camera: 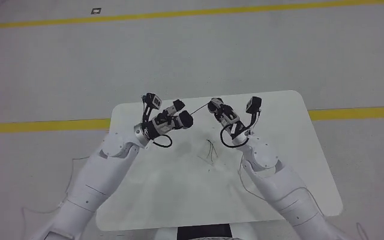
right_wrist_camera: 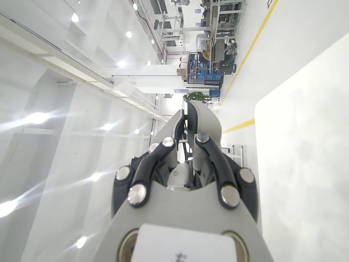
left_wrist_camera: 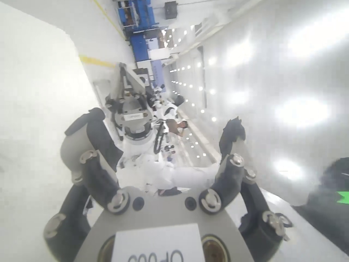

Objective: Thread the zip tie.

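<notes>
Pincer L spread, facing pincer R pinching zip tie above table.

Left arm: enters from the near left corner and is bent inward across the table. Wrist turned toward the other arm.
Left gripper: raised above the table, jaws spread wide, dark fingertips well apart.
Right arm: enters from the near right corner and angles inward. Wrist is cocked toward the left arm.
Right gripper: raised, fingers drawn nearly together, pinching one end of the zip tie.
The two grippers face each other, near but apart, over the far half of the table.
</notes>
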Controlling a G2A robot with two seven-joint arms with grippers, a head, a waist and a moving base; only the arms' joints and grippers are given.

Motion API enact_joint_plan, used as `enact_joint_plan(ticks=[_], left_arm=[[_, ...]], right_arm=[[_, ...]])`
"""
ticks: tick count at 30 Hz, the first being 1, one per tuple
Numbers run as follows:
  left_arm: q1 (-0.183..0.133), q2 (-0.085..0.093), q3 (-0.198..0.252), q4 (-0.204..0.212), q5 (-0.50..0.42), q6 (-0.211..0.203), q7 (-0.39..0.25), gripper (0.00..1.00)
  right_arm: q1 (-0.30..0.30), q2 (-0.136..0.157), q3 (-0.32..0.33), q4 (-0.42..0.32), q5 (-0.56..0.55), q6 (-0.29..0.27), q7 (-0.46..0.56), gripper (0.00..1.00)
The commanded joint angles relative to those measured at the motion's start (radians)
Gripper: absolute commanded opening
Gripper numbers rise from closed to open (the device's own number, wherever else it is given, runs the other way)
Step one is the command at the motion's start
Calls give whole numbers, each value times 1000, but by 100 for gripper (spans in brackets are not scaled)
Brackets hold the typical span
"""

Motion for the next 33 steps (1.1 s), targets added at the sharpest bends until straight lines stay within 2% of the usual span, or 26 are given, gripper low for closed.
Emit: enact_joint_plan(ticks=[1,4,5,12,15,19,33], left_arm=[[-7,-10,6,33,-28,0,-42,100],[-20,-23,19,67,-37,0,-90,100],[-34,-26,23,80,-3,0,-114,100],[-34,-26,23,80,-3,0,-114,100],[-26,-27,19,65,12,0,-67,100],[-20,-27,11,58,23,0,-48,100],[7,-25,-13,56,14,8,-52,100]], right_arm=[[-6,-3,-7,-2,0,10,-7,0],[-12,-7,-12,-8,-12,23,-20,0],[-12,-6,-8,-10,-30,18,-30,0],[-13,-6,-10,-10,-51,24,-25,0],[-23,-8,-14,-21,-62,29,-23,0],[-31,-12,-14,-24,-67,34,-31,0],[-44,-21,19,-48,-73,20,-39,0]])
